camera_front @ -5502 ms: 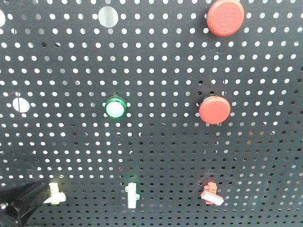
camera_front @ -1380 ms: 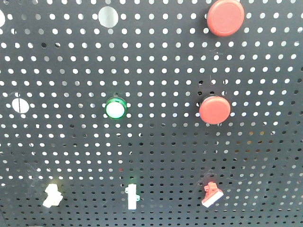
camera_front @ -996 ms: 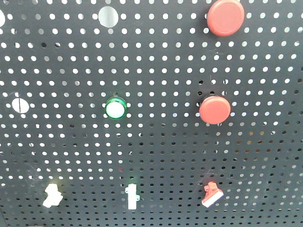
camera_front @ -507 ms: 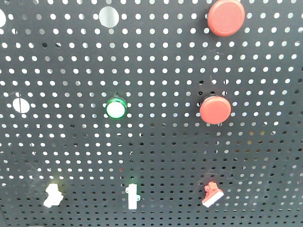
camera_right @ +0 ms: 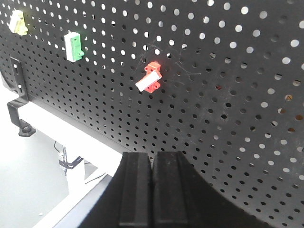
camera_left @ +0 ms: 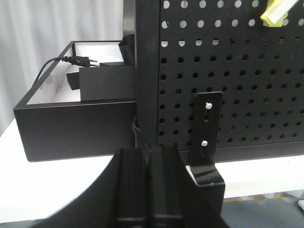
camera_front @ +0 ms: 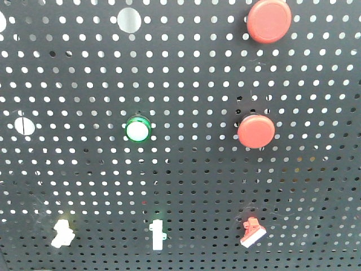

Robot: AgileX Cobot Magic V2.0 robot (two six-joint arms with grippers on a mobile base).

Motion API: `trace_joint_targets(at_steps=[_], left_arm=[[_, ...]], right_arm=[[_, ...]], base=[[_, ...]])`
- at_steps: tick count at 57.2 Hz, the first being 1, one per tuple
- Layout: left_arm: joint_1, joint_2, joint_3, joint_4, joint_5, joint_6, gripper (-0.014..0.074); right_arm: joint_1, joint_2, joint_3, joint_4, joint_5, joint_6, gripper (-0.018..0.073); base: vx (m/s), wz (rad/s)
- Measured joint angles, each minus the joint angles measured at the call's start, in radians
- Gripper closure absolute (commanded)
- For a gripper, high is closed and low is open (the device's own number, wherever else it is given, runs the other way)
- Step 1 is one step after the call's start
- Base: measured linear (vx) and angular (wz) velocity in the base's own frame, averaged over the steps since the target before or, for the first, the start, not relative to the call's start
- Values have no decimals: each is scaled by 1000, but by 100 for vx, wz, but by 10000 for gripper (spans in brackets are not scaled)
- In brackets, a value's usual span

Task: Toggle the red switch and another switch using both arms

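Below the red switch (camera_right: 151, 77) — no writing legible — both claws closed, empty.

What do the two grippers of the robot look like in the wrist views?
Both are plain matte black. The left gripper and the right gripper each show two flat, blocky fingers on a broad curved black body. No markings or cables are visible on them.

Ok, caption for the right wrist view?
Closed black tool below small red toggle switch on black perforated panel.
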Motion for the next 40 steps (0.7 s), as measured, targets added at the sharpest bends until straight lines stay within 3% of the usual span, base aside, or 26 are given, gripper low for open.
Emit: trace_joint_targets(at_steps=[31,36,40], left_arm=[[0,0,0,0,0,0,594],[0,0,0,0,0,0,594],[0,0,0,0,0,0,594]], right_arm=[[-1,0,9,-34,-9,5,561],[-41,-12,67,-56,-76,47,561],[-118,-30,155,-82,-189,102,561]], base=[[0,0],[0,0],[0,0]])
